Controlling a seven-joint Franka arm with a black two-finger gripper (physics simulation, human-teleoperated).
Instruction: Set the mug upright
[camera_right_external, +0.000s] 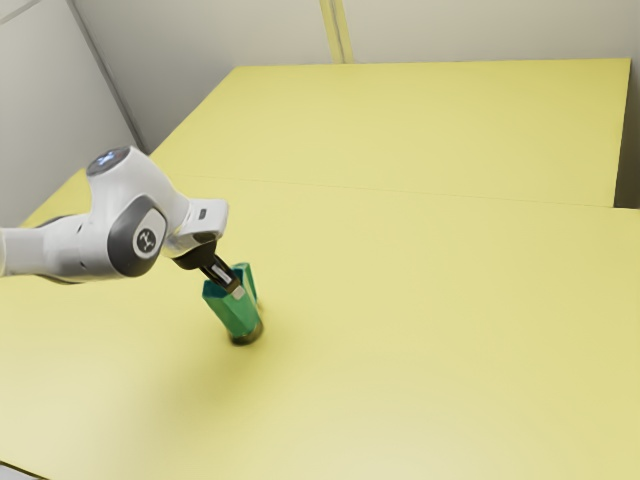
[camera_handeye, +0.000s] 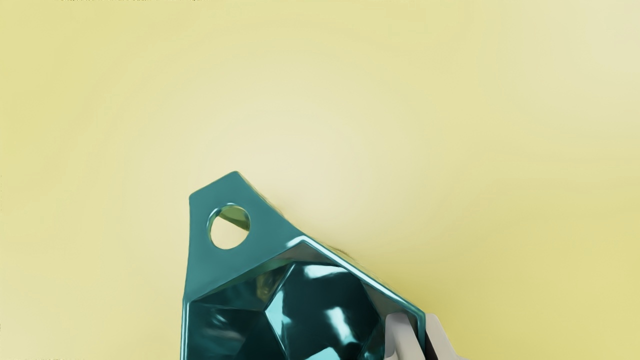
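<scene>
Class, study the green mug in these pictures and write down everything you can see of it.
The mug is teal green and glossy, perhaps glazed or plastic, with flat, angular facets inside and out. A flat handle with a round hole juts from one side. It leans toward the exterior view's left over the yellow table, mouth up. The gripper pinches its wall, one jaw inside, one outside. Whether the base touches the table is unclear.

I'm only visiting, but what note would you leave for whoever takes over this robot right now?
Tool: shut on the mug's wall, one finger inside, one outside.
Mug: mouth up, low over or on the table; I can't tell which.
Done: mug gripped, and it looks roughly upright.
Left: probably check that it stands flat, then let go and back away.
</scene>
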